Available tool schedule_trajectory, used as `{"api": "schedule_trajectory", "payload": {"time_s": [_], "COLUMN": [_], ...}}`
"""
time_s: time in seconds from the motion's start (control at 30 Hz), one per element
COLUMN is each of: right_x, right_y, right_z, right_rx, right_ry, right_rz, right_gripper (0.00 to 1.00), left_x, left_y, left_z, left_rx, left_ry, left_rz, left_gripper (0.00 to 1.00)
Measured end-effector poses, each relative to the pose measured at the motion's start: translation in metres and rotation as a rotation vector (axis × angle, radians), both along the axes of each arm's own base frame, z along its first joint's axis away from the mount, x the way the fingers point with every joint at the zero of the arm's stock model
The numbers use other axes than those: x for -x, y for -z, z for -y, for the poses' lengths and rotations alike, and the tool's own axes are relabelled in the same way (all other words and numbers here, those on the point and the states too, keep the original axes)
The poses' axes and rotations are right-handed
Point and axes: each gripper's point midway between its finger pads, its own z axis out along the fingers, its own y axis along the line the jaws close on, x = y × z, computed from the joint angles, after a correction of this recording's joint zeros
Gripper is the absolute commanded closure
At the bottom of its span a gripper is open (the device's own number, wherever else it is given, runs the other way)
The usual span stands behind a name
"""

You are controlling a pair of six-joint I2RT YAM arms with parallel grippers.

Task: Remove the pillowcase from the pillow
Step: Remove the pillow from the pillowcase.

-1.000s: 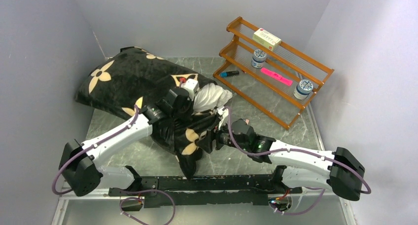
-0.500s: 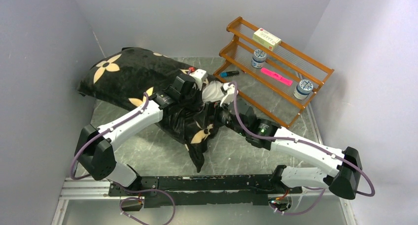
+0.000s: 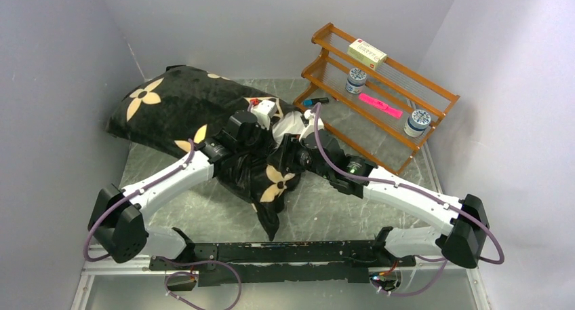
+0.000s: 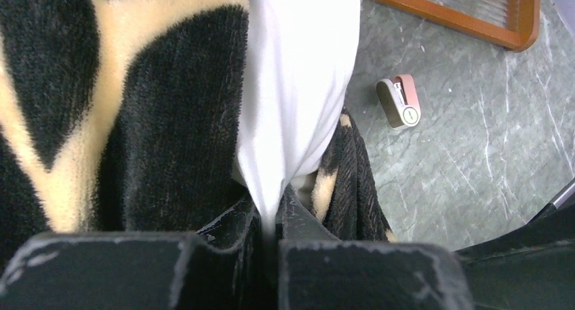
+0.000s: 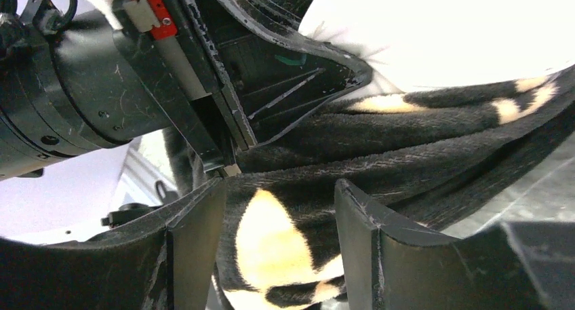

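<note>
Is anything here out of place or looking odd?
A small pink-and-beige gadget lies loose on the table near the wooden rack, though other items, like a blue marker, sit on its shelves. The pillowcase is bunched, with the white pillow poking out.

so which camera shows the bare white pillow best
Left wrist: the pillow fills the centre, its white corner tapering into the shut left gripper. Top external shows only a small white patch poking from the pillowcase; right wrist only an overexposed white edge at upper right.
</note>
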Motion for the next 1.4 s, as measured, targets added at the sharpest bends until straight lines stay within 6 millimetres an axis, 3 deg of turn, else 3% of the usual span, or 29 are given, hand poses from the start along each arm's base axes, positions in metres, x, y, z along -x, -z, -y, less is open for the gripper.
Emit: {"api": "schedule_trajectory", "payload": {"time_s": [0.4, 0.63, 0.9, 1.23, 1.33, 1.4], "right_x": [0.007, 0.008, 0.007, 0.005, 0.007, -0.003], "right_y": [0.020, 0.023, 0.023, 0.024, 0.022, 0.026], "right_z": [-0.027, -0.033, -0.030, -0.026, -0.017, 0.002], "right_rx": [-0.103, -0.131, -0.145, -0.154, -0.158, -0.118], "right_ry": [-0.083, -0.107, -0.104, -0.100, -0.123, -0.079], "right_rz": [-0.162, -0.199, -0.202, -0.211, -0.184, -0.148], "right_gripper": [0.51, 0.57, 0.57, 0.49, 0.45, 0.43], "left_x": [0.005, 0.003, 0.001, -0.002, -0.002, 0.001], "left_y": [0.010, 0.011, 0.010, 0.008, 0.006, 0.005], "left_z": [-0.009, -0.011, -0.012, -0.010, -0.009, -0.011], "left_rx": [-0.003, -0.015, -0.021, -0.009, -0.007, -0.013], "left_ry": [0.010, 0.006, -0.011, -0.016, -0.019, -0.016], "left_rz": [0.026, 0.037, 0.050, 0.068, 0.080, 0.075], "left_gripper": [0.95, 0.95, 0.95, 0.95, 0.95, 0.95]}}
